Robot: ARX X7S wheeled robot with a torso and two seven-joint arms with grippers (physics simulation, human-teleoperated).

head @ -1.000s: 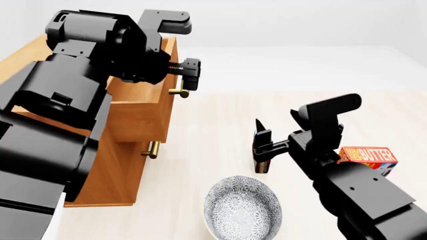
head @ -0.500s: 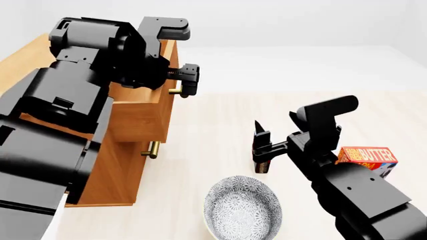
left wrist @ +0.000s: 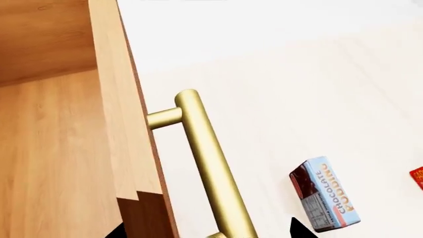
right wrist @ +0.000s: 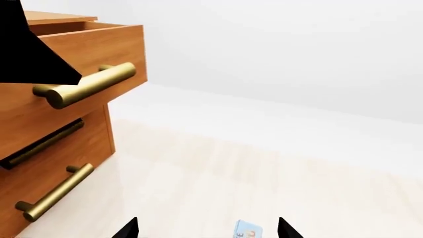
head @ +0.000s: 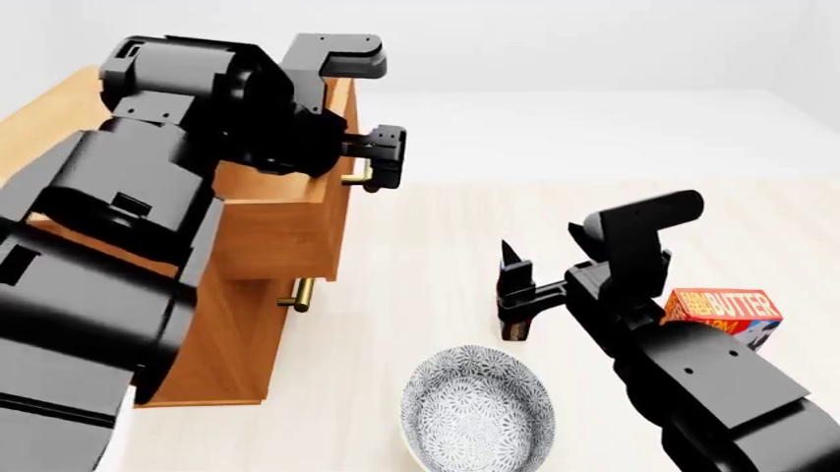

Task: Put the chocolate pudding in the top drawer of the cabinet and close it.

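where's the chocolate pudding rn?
The chocolate pudding stands on the pale floor right of the cabinet, directly beneath the right claw, just beyond the patterned bowl.

A pale wood-grain floor fills the near part of the head view. Beyond its far edge lies a plain white surface, and a flat white wall rises behind that. The light is even and soft, with faint shadows.

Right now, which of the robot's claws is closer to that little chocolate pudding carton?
The right gripper: it hangs just over the chocolate pudding, fingers either side. The left gripper is off at the top drawer's handle.
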